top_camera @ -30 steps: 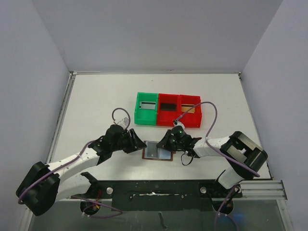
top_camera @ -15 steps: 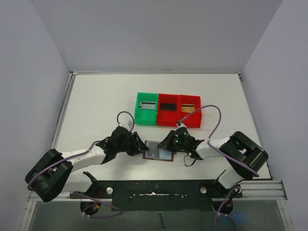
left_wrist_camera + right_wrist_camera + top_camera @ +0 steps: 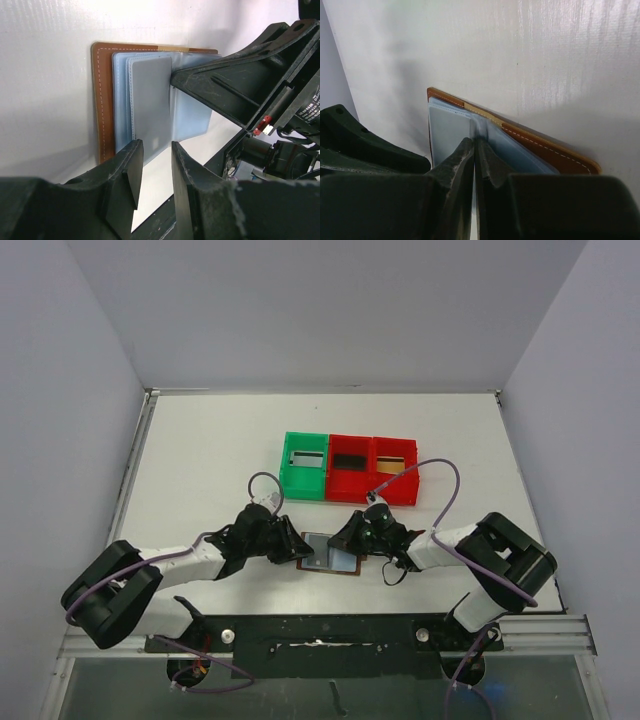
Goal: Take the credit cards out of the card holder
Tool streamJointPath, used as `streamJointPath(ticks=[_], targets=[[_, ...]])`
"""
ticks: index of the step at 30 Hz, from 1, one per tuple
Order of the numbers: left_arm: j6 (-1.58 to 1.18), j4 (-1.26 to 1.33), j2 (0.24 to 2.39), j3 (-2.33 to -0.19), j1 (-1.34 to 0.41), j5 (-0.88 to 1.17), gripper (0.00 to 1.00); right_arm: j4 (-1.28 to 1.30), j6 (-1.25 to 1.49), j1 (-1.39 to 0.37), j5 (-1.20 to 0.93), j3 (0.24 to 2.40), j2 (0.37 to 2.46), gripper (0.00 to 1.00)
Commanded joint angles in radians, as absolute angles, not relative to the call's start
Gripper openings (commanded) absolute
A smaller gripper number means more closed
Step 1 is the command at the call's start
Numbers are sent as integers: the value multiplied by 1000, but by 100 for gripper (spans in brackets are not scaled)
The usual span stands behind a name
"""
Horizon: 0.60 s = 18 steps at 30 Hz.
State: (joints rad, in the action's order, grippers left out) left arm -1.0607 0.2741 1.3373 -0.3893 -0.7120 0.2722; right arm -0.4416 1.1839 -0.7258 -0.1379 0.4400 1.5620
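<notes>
So the card holder (image 3: 329, 555) is lying open at the table's (image 3: 200, 460) near edge, between both arms. left gripper (image 3: 152, 165) jaws a bit apart, right by a grey pocket (image 3: 150, 100). right gripper (image 3: 474, 150) jaws closed, tips on the blue pockets (image 3: 520, 150).

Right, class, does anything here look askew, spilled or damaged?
Nothing spilled or damaged. The open brown card holder lies slightly askew on the table; the green and red bins sit in a straight row.

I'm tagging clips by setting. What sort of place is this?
Probably a robot test cell in a lab: a white table boxed in by plain grey walls, two arms bolted at its near edge, and coloured bins behind a wallet.
</notes>
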Motion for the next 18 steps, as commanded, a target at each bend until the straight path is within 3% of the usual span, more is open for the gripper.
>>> streamJointPath(ticks=[1,10,18], targets=[[-1063,333,1345,-403,-716,284,28,-333,1151,-718,-90,407,1603,5],[-1019,169,1255,-438,-716,173,30,-332,1156,-711,-92,404,1612,4],[-1021,226,1309,-433,-719,228,31,-339,1165,-709,-90,396,1616,2]])
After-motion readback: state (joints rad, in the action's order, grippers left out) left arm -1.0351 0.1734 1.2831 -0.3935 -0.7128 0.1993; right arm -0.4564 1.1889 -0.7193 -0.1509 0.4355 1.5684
